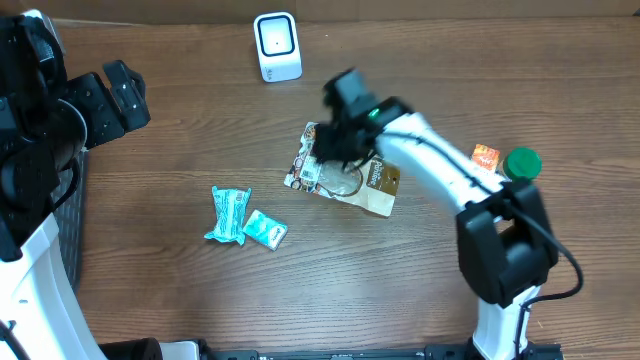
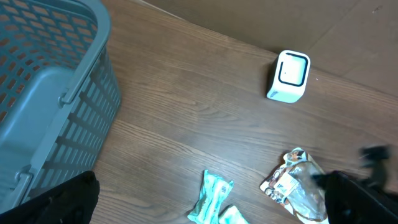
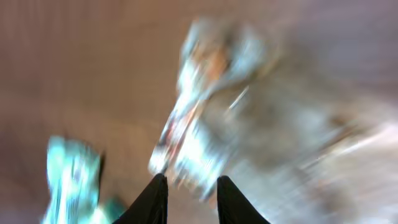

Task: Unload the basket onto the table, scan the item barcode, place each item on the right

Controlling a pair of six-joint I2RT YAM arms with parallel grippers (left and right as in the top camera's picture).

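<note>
The item is a brown and clear pouch (image 1: 350, 180) with a white label, lying flat mid-table; it also shows in the left wrist view (image 2: 292, 186) and, blurred, in the right wrist view (image 3: 205, 137). The white scanner (image 1: 277, 46) stands at the far edge, its face visible in the left wrist view (image 2: 288, 76). My right gripper (image 1: 335, 150) hovers over the pouch's left part. Its fingers (image 3: 191, 179) stand a little apart, with part of the pouch showing between them. My left gripper (image 1: 125, 92) is far left, wide open and empty (image 2: 209, 180).
Two teal packets (image 1: 228, 213) (image 1: 265, 230) lie left of the pouch. An orange packet (image 1: 486, 155) and a green round lid (image 1: 522, 163) sit at the right. A grey-blue basket (image 2: 74, 93) stands at the left edge.
</note>
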